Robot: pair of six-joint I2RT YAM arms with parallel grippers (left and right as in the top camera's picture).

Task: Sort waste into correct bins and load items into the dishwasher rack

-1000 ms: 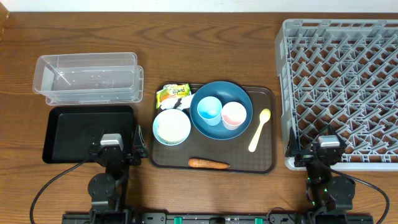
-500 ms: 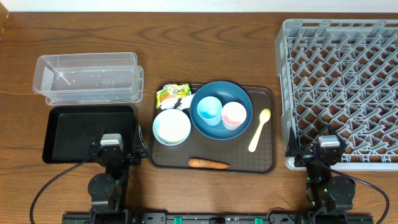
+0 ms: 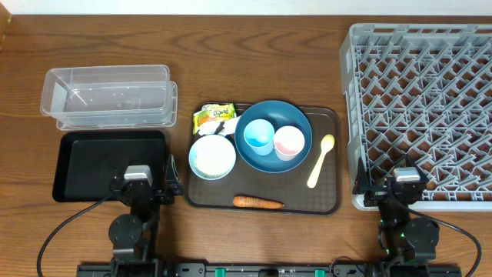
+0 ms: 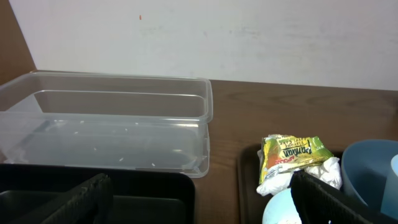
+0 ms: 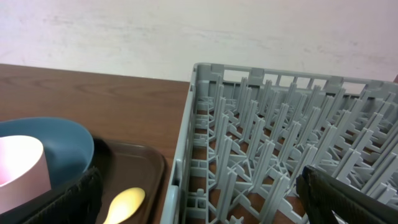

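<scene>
On the brown tray (image 3: 330, 201) lie a yellow-green wrapper (image 3: 212, 116), crumpled white paper (image 3: 224, 128), a carrot (image 3: 257, 202), a pale yellow spoon (image 3: 320, 160) and a whitish bowl (image 3: 212, 157) with pale contents. A dark-blue bowl (image 3: 267, 112) holds a light-blue cup (image 3: 258, 137) and a pink cup (image 3: 289, 142). The clear tub (image 3: 108, 96) and black tray (image 3: 92, 165) sit at the left, the grey rack (image 3: 423, 108) at the right. My left gripper (image 3: 138, 185) (image 4: 199, 205) is open at the black tray's near edge. My right gripper (image 3: 400, 188) (image 5: 202, 202) is open at the rack's near-left corner.
The left wrist view shows the tub (image 4: 106, 124), the wrapper (image 4: 289, 152) and the paper (image 4: 280, 180). The right wrist view shows the rack (image 5: 280, 137), the spoon (image 5: 124, 204) and the pink cup (image 5: 22, 165). A pale wall runs behind the table.
</scene>
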